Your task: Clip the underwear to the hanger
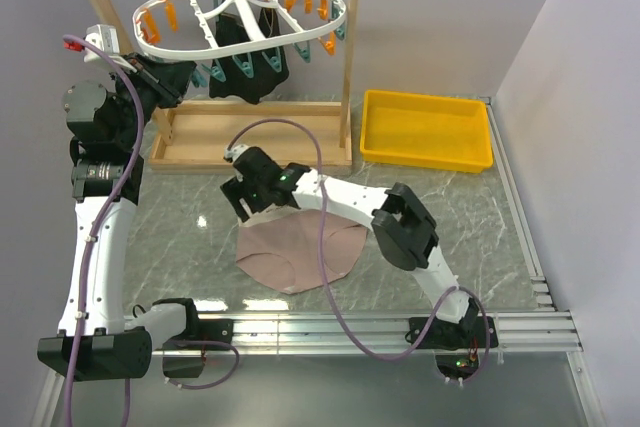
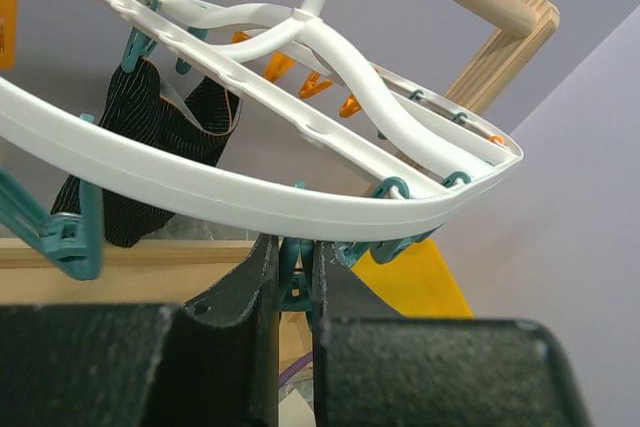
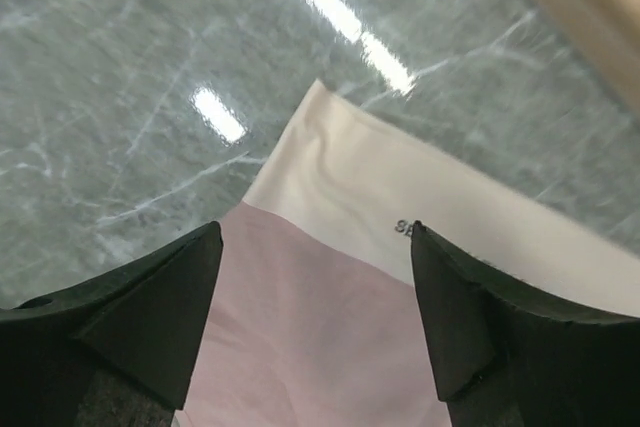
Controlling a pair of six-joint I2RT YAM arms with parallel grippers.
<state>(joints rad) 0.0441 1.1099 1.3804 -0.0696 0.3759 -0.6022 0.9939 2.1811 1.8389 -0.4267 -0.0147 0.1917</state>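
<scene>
My right gripper [image 3: 315, 235] hovers low over the underwear [image 1: 295, 257], fingers spread wide with nothing between them. Below them I see the corner of the pale waistband [image 3: 380, 187] where it meets the pink fabric. The underwear lies flat on the marble table [image 1: 180, 237], between the two arm bases and in front of the wooden rack [image 1: 347, 47]. My left gripper [image 2: 297, 247] is raised to the left end of the white hanger [image 2: 250, 209], just under its rim, fingers pinched nearly together on a teal clothespin [image 2: 295, 285]. A black garment [image 2: 150, 137] hangs clipped to the hanger. A yellow tray [image 1: 428, 129] sits to the right.
</scene>
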